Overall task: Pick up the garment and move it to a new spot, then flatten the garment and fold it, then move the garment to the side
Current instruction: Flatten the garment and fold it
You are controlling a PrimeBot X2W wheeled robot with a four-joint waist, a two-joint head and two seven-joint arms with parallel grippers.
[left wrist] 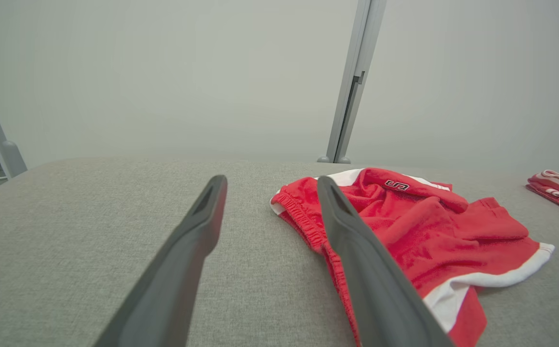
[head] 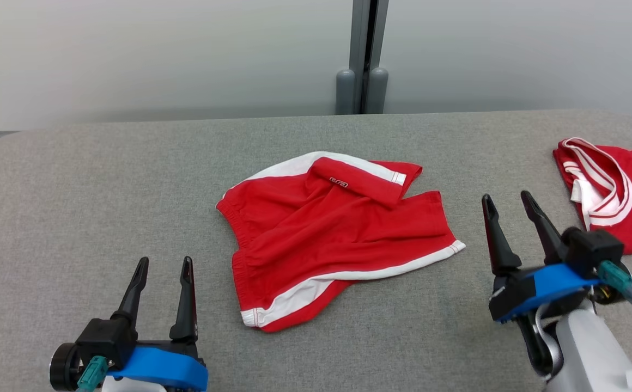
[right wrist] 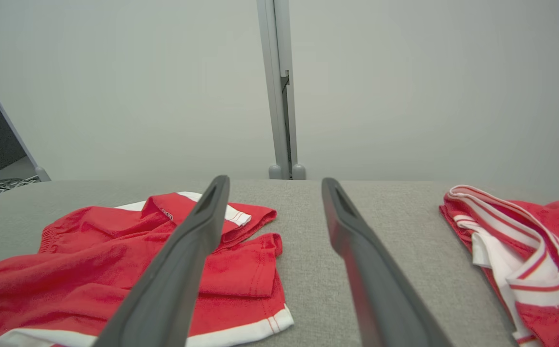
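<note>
Grey fabric is covering the table (head: 76, 179), which is spanning the head view below the pale wall panels. Red shorts (head: 327, 234) with white trim are lying crumpled at its centre, with neither gripper touching them. Another red-and-white garment (head: 615, 190) is sitting at the right edge. The left gripper (head: 164, 262) is hovering at lower left and the right gripper (head: 506, 197) at lower right, both spread wide and holding nothing.

Grey fabric-covered table (head: 103, 179), red shorts (head: 332, 234) rumpled at its middle, second red-and-white garment (head: 615, 185) at its right edge
</note>
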